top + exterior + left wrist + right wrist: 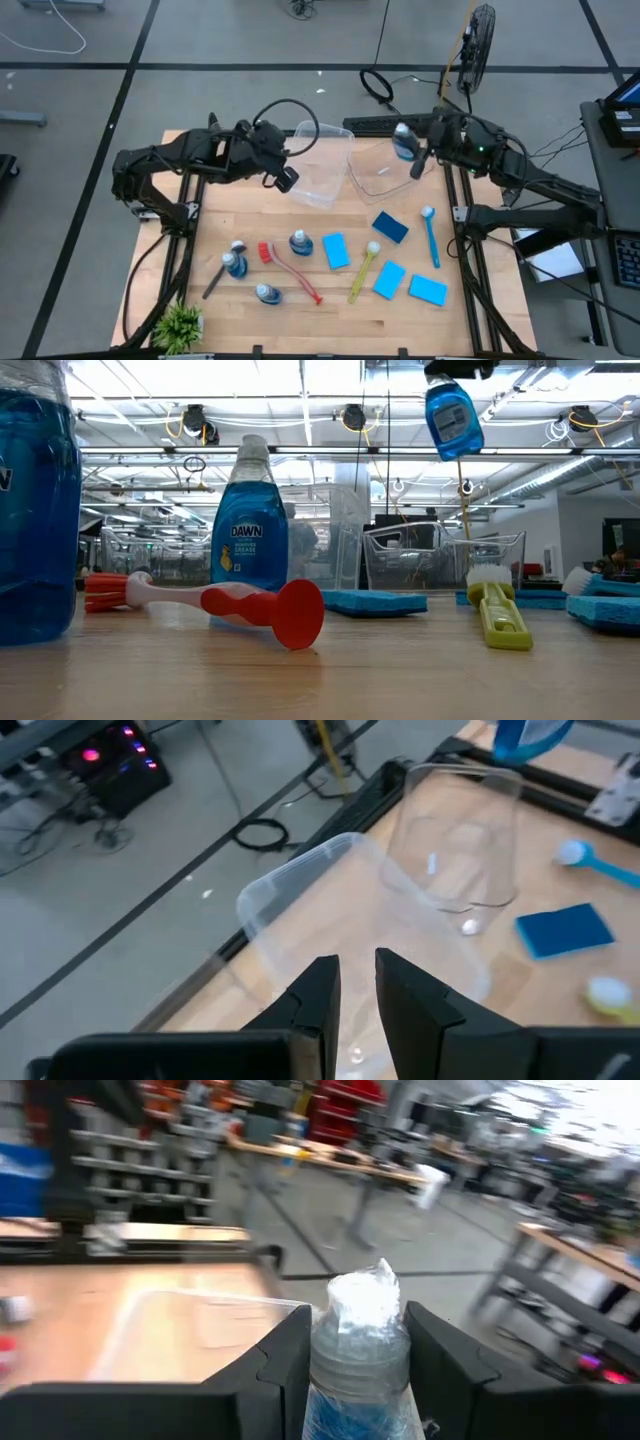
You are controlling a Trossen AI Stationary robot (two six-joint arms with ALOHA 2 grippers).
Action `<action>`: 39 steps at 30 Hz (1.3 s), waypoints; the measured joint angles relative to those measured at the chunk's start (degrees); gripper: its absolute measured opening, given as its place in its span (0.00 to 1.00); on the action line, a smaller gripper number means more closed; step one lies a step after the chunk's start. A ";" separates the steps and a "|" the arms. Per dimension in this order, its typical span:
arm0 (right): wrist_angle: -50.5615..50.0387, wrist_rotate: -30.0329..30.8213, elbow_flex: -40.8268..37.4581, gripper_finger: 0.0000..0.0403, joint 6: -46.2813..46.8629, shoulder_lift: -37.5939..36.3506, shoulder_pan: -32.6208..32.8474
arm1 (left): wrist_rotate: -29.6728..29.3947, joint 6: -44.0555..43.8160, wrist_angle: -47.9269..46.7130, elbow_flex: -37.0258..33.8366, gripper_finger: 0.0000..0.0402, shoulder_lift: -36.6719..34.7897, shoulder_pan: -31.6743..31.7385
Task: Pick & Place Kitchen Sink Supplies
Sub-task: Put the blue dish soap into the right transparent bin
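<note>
My right gripper [414,152] is shut on a small clear bottle of blue liquid [403,143], held high over the right clear bin [385,172]; the low view shows that bottle [453,418] well above the table. My left gripper [285,180] hovers shut over the left clear bin [322,168] and touches nothing. Three more bottles [300,243] stand on the wood. Several blue sponges [336,251] lie flat there, as do the red [290,270], yellow [362,272], blue [431,235] and grey [215,278] brushes. My right gripper pinches the bottle between its two fingers [285,1360] at the neck [362,1348], just under the white cap [365,1298]. The bottle is lifted clear and hangs nearly upright above the right bin.
Two clear plastic bins sit side by side at the table's far edge, the left one [300,910] right under my left gripper [357,985]. A small green plant [180,325] stands at the near left corner. A black power strip [370,124] lies beyond the bins.
</note>
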 joint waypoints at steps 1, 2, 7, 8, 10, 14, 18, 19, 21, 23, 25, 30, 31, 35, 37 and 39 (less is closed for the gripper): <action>-0.03 1.72 0.00 0.30 -0.03 -0.16 0.00 | -0.79 -0.54 -0.93 0.00 0.18 0.00 -0.05; -0.05 3.46 0.00 0.30 -0.01 -0.22 0.00 | -1.53 -1.06 -1.77 0.00 0.18 0.00 -0.14; -0.04 9.63 0.00 0.30 0.21 -0.29 0.00 | -3.60 -1.29 -5.31 0.00 0.18 -0.36 -0.32; -0.05 9.85 0.00 0.30 0.18 -0.29 0.00 | -4.07 -1.25 -6.04 0.00 0.18 -0.37 -0.32; -0.02 9.95 0.00 0.30 0.43 -0.22 0.00 | -4.42 -1.21 -7.39 0.00 0.18 -0.37 -0.32; 0.47 9.88 0.00 0.30 1.55 -0.03 0.04 | -4.56 -0.61 -8.94 0.00 0.18 -0.37 0.17; 0.98 9.93 -0.37 0.30 2.67 0.64 0.04 | -5.17 -0.46 -9.17 -1.25 0.18 -1.53 0.20; 1.48 9.93 -0.87 0.30 3.01 0.74 0.04 | -5.34 -0.66 -8.45 -2.71 0.18 -2.59 0.20; 1.89 9.91 -2.24 0.30 3.26 0.76 0.04 | -5.38 -1.31 -5.23 -7.31 0.18 -5.56 0.20; 3.63 9.94 -3.97 0.30 3.45 0.67 0.04 | -4.94 -1.36 0.36 -13.51 0.18 -9.36 0.20; 5.49 9.87 -5.51 0.30 3.94 0.49 0.04 | -3.90 -1.19 6.28 -20.42 0.18 -13.49 0.20; 8.70 10.91 -8.43 0.30 4.17 0.47 0.04 | -1.40 0.74 20.83 -35.63 0.18 -23.21 0.20; 9.25 11.62 -9.01 0.30 4.35 0.49 0.04 | -0.94 1.04 23.31 -38.22 0.18 -24.81 0.20; 12.67 14.50 -11.82 0.30 5.81 0.48 -0.32 | 0.38 3.40 31.23 -47.09 0.18 -30.59 0.20; 14.88 14.50 -13.54 0.30 6.91 0.48 -0.74 | 1.19 4.39 33.73 -50.65 0.18 -33.13 0.20; 16.88 14.44 -15.15 0.30 7.98 0.48 -1.40 | 2.44 4.89 36.54 -53.95 0.18 -35.67 0.20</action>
